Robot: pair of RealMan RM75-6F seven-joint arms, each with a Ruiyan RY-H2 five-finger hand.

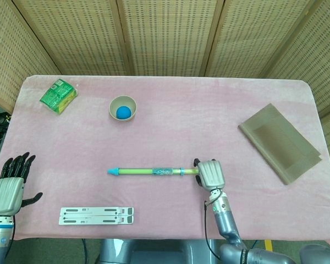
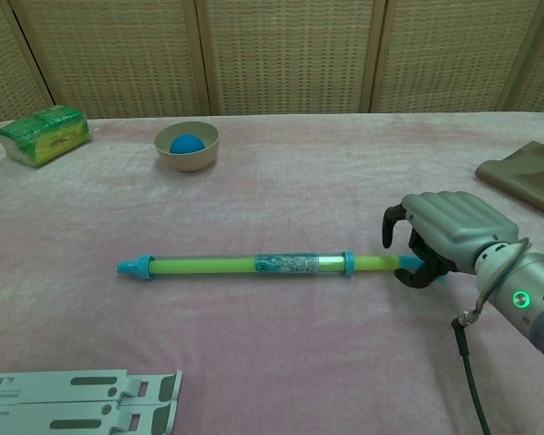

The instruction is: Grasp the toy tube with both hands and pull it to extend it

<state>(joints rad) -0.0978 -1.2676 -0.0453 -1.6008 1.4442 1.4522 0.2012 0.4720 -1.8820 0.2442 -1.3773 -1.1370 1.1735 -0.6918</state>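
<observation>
Right robot hand (image 2: 444, 231) hides toy tube (image 2: 254, 265) handle, grip unclear; left robot hand (image 1: 9, 187) spread, empty.

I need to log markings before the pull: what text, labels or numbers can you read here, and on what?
None can be read.
Tube label: print too small and blurred.
Green packet: printing blurred, unreadable.
Right hand: green light on its wrist, no text.
</observation>
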